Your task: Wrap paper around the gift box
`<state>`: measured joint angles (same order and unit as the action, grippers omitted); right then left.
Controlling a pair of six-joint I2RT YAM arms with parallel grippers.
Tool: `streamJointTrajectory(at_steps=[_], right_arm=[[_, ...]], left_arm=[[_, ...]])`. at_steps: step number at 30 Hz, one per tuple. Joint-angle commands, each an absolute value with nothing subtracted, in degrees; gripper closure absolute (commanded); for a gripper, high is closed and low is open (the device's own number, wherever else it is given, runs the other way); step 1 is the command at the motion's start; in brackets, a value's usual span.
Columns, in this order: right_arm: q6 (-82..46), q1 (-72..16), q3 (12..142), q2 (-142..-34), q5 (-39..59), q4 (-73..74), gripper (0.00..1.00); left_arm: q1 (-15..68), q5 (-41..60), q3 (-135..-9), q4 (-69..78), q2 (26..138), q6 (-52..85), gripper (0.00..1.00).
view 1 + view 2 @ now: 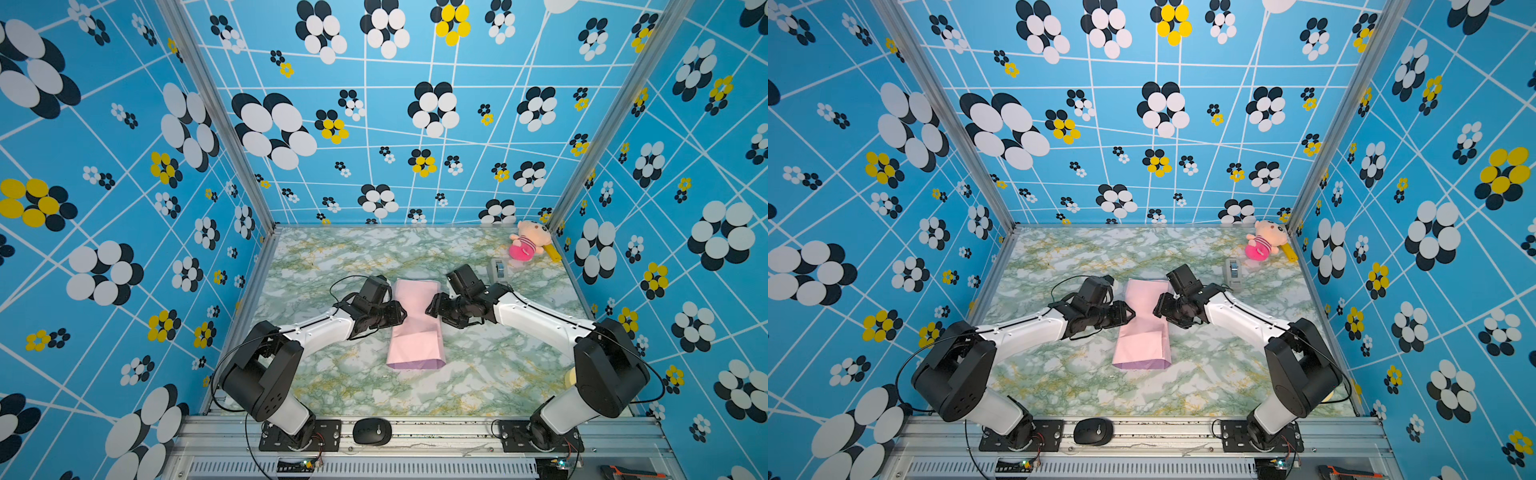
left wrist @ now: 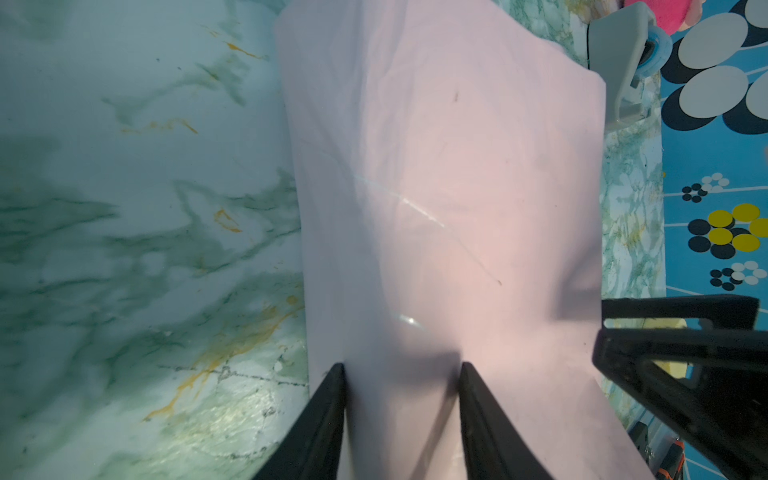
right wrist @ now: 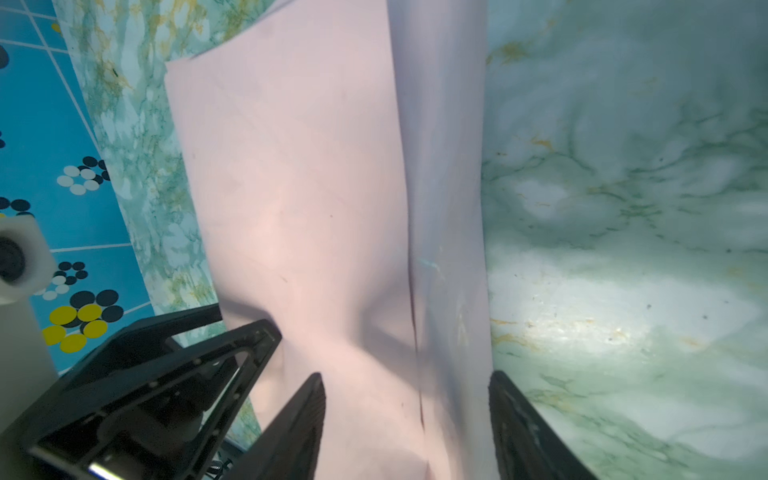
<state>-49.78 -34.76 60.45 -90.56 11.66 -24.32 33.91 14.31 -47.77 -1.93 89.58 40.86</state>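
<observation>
**Paper folded over the box, a claw on each side**

Since the marble table [image 1: 332, 257] is mostly bare, the paper [image 1: 415, 328] is easy to find. It lies in the middle as a long pink bundle, with a lilac strip at its near end. The gift box is not visible in any view. I judge that it is inside the paper, but I cannot tell in which part.

The left gripper [image 1: 402, 312] is at the left side of the paper and the right gripper [image 1: 429, 309] is at the right side, facing each other across it. In the left wrist view, the left claw [image 2: 402, 368] stands partly apart over the paper, and I see nothing pinched in it. In the right wrist view, the right claw [image 3: 405, 376] stands wide over the paper's edge and is empty. A plush toy [image 1: 528, 243] sits far behind the paper on the right, and the grey tape dispenser [image 1: 498, 268] is nearer to the paper on that side.

The main risk, I think, is that the fold springs open, because neither claw is clamping it. A push from the side could also dent the thin tube or slide the box inside it. Both ends of the paper look unfolded, so the box could come out if the bundle is lifted.
</observation>
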Motion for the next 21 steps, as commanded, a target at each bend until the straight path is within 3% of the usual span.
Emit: streamJointTrajectory(at_steps=[1, 5, 13, 17, 21], right_arm=[[-48.5, -34.99, 61.74, -89.81, 13.4, -28.72, 0.32], [-47.33, -35.77, 63.56, -92.47, 13.7, -29.32, 0.32], [-45.22, -35.51, 64.08, -94.84, 9.43, -29.85, 0.64], [-45.0, -35.15, 63.91, -94.82, 9.38, -29.54, 0.68], [-45.39, -35.11, 63.66, -94.36, 10.13, -28.48, 0.71]], left_arm=[[34.61, 11.51, -47.98, -7.8, 91.51, 38.85, 0.55], [34.89, 11.58, -48.49, -7.91, 91.57, 38.78, 0.53], [34.94, 12.28, -49.98, -8.44, 89.64, 38.85, 0.4], [34.72, 12.83, -50.34, -7.55, 87.54, 39.27, 0.31], [34.8, 12.58, -50.12, -6.62, 87.04, 39.36, 0.34]])
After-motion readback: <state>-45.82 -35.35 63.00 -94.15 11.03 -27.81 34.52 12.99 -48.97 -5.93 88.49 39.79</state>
